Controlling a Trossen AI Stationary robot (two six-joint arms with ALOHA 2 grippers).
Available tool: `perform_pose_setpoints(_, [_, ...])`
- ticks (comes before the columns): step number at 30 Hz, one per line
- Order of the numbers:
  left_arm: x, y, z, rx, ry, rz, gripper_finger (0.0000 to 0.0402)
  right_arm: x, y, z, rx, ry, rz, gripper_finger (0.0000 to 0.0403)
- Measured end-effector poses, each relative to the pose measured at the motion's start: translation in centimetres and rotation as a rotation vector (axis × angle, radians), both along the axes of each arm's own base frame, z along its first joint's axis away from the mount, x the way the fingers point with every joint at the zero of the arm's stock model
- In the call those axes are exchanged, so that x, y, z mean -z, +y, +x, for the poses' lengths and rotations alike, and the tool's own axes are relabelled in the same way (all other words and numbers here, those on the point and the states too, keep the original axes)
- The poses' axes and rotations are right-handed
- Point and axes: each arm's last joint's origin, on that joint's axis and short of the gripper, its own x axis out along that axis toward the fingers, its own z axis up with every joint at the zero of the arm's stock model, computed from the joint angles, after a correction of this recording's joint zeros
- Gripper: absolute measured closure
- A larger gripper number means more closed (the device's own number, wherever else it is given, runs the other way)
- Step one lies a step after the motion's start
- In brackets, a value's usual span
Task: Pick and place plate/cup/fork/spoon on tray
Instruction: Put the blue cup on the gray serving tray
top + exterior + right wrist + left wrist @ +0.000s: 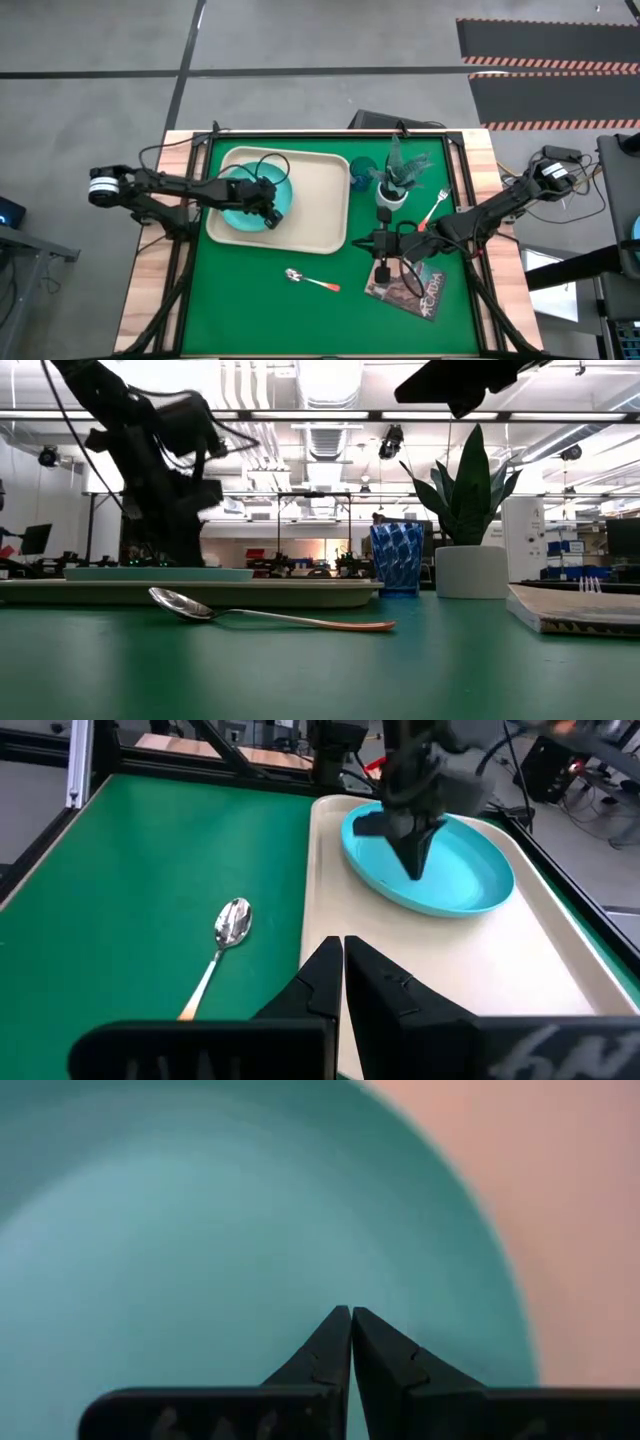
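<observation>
The turquoise plate point(236, 210) lies flat on the left part of the beige tray point(315, 215). My left gripper point(350, 1314) is shut and points down over the plate's inside point(470, 870), near its right side. The blue cup point(362, 172) stands on the table by the tray's far right corner. The fork point(433, 209) lies right of the plant pot. The spoon point(312, 281) lies on the green mat, near of the tray. My right gripper point(358, 242) is shut and empty. It hovers by the tray's near right corner and points toward the table's left. My left gripper has its shut fingertips point(415, 872) at the plate's inner surface point(200, 1230), coming from above and pointing down. I cannot tell whether they touch it. The plate lies flat on the tray.
A white pot with a green plant point(392, 192) stands between the cup and the fork. A picture-covered book point(405, 290) lies at the near right, under my right arm. The tray's right half point(470, 980) is bare. Black frame rails edge the table.
</observation>
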Motion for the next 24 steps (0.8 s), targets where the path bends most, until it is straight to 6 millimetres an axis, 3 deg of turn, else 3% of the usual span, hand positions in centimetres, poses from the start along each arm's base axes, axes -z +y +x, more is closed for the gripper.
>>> perform_pose_setpoints(12, [-5.6,-0.8,-1.6,0.141,-0.325,0.164,0.0401,-0.8,0.3,0.7,0.044,-0.037,0.093,0.0394])
perform_pose_setpoints(20, [-9.7,-1.9,-2.6,0.337,-0.593,0.358,0.0401,-1.1,1.1,3.5,0.118,-0.037,0.046,0.0394])
perform_pose_setpoints(24, [-10.4,-2.1,-3.3,0.381,-0.642,0.393,0.0401,-2.1,1.3,5.3,0.137,0.006,0.019,0.0394])
